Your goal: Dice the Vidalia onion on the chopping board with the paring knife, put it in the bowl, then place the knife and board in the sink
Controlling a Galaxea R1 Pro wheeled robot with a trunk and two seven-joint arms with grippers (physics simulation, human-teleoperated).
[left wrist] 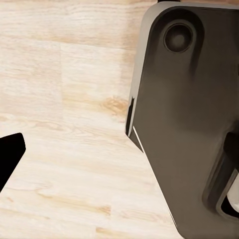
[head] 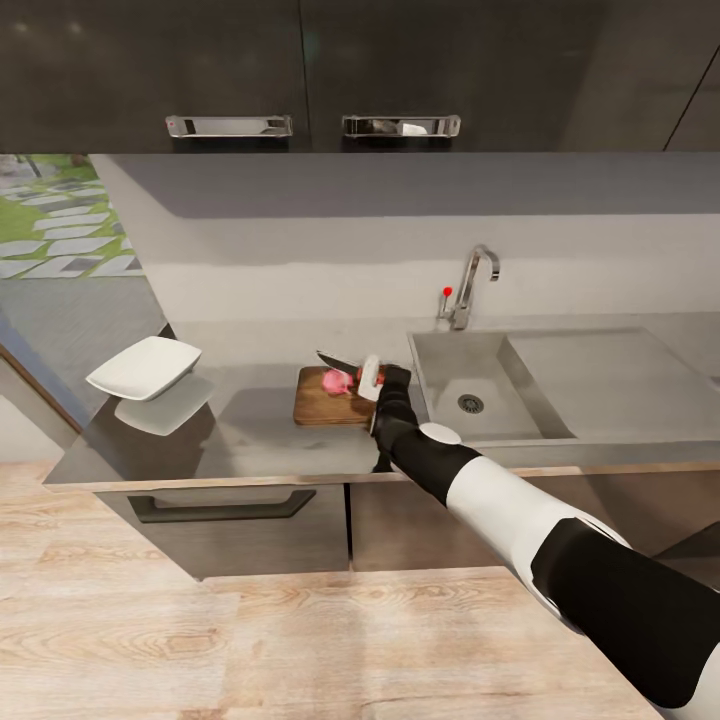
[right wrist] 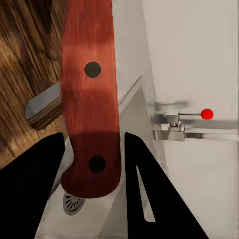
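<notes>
Red-handled paring knife [right wrist: 91, 99] is clamped between the two dark fingers of the right gripper [head: 377, 380], handle seen close in the right wrist view, dark blade reaching left over the chopping board [head: 325, 405]. A pinkish onion piece [head: 338, 381] is seen on the board, just under the blade. The board lies on the grey countertop [head: 250, 440], just left of the sink [head: 480, 385], whose round drain [head: 470, 403] and chrome faucet [head: 470, 285] with red knob [right wrist: 207, 114] are noted. The white bowl [head: 145, 367] sits well left of the board, near the counter's end. Wood floor [left wrist: 64, 124] and a dark robot part [left wrist: 189, 124] are seen in the left wrist view; the left gripper's state cannot be told.
</notes>
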